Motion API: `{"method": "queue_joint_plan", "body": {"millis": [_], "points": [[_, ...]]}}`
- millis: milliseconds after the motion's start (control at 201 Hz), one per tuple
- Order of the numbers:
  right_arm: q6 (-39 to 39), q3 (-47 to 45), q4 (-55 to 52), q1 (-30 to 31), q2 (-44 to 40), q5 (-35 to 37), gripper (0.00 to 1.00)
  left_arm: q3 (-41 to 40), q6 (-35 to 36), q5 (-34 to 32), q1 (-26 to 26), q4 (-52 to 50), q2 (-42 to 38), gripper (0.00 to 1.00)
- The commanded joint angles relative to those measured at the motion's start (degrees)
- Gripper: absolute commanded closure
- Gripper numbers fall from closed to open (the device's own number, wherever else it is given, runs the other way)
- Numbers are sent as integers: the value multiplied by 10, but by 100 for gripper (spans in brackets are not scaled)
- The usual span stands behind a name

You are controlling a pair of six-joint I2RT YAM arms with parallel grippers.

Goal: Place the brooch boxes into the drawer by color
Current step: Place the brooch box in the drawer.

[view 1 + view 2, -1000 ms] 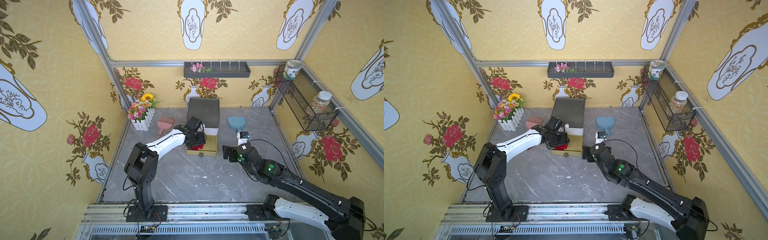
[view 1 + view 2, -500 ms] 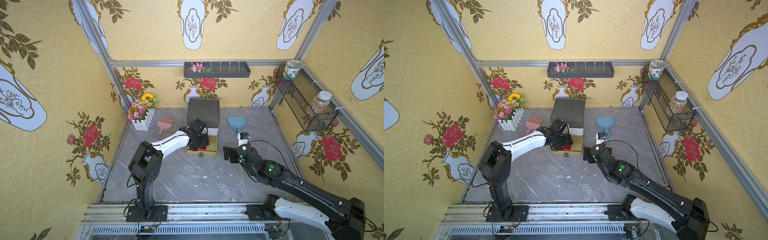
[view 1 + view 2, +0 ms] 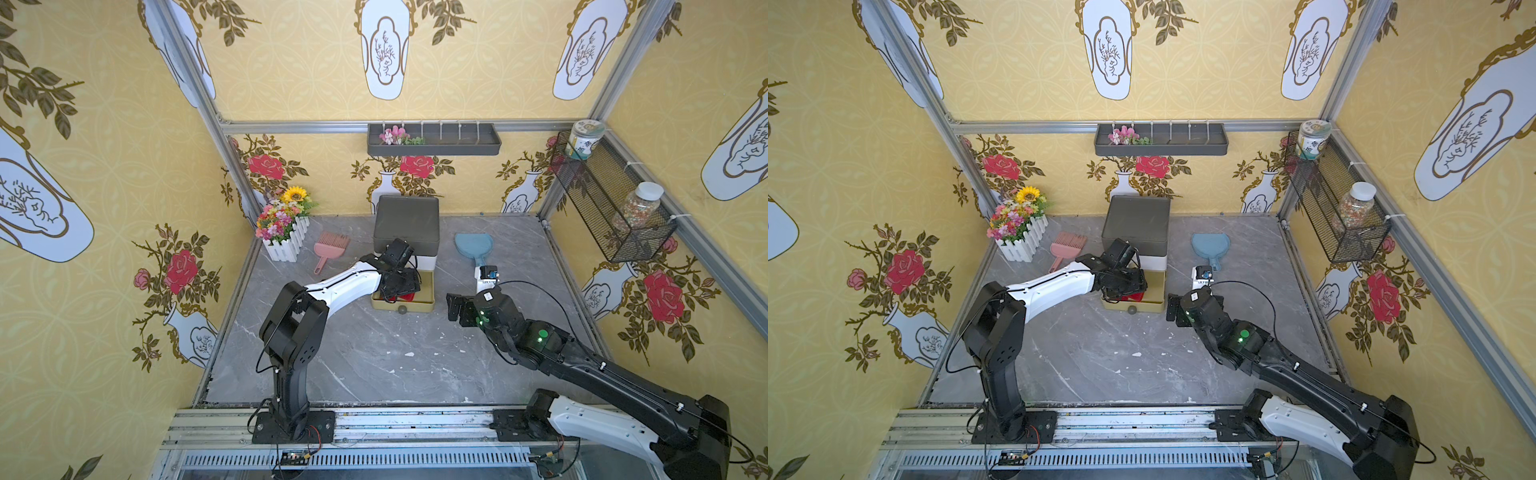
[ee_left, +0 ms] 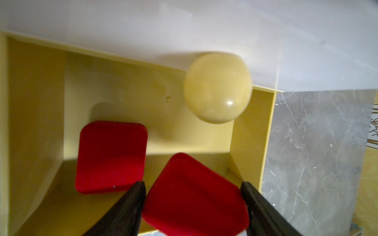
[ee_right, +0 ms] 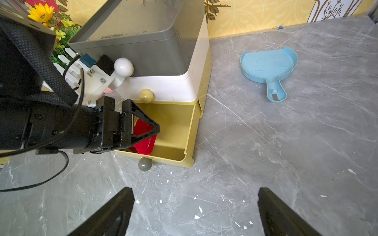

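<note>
Right now a tilted red box (image 4: 194, 196) sits between the fingers of my left gripper (image 4: 193, 183) over the open yellow drawer (image 4: 251, 130), pinched or let go I can't tell, while my right gripper (image 5: 196, 189) waits empty and wide before the drawer.

Left tool (image 4: 193, 183) outstretched, right tool (image 5: 196, 190) agape.

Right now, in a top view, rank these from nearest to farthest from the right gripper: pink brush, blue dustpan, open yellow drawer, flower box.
1. Open yellow drawer, beside the right gripper.
2. Blue dustpan, behind it.
3. Pink brush, on the left side.
4. Flower box, back left corner.
</note>
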Motion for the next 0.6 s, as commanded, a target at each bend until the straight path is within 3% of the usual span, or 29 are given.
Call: {"method": "queue_joint_plan", "body": {"millis": [0, 368, 598], "points": [[5, -1, 3, 1, 2, 4, 2, 5, 8, 1, 0, 16, 4, 20], [3, 8, 2, 1, 9, 0, 2, 21, 16, -7, 0, 10, -4, 17], [3, 13, 9, 6, 21, -3, 2, 38, 33, -66, 1, -38, -63, 15]]}}
